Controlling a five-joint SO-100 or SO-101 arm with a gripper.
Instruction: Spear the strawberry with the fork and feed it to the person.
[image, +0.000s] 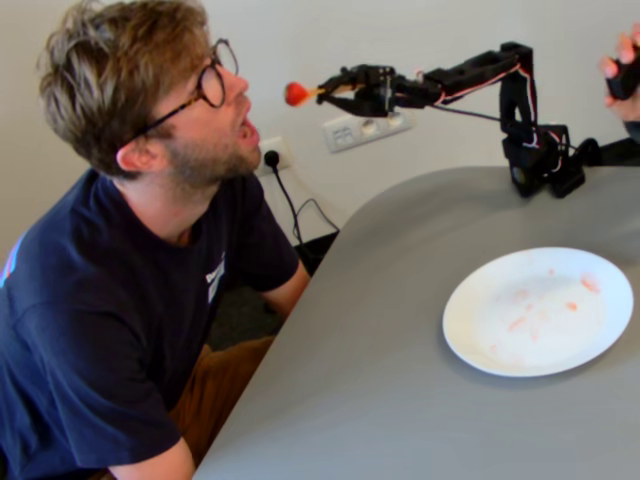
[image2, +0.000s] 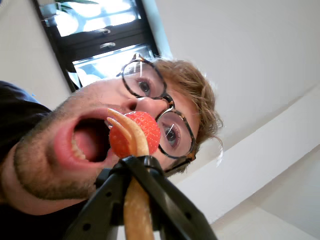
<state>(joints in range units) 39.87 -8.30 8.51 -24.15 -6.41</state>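
The strawberry (image: 297, 94) is speared on the tip of the tan fork (image: 318, 92). It hangs in the air just in front of the person's (image: 150, 100) nose and open mouth, a short gap away. My gripper (image: 350, 90) is shut on the fork's handle, with the black arm stretched out to the left. In the wrist view the strawberry (image2: 148, 131) sits on the fork's tines (image2: 134, 145), right before the person's open mouth (image2: 90, 140). The gripper (image2: 135, 167) clamps the handle below.
A white plate (image: 470, 330) with pink juice smears lies on the grey table (image: 380, 400) at the right. The arm's base (image: 540, 160) stands at the table's far edge. A hand on a black controller (image: 625, 70) shows at the top right. A wall socket (image: 365, 128) is behind.
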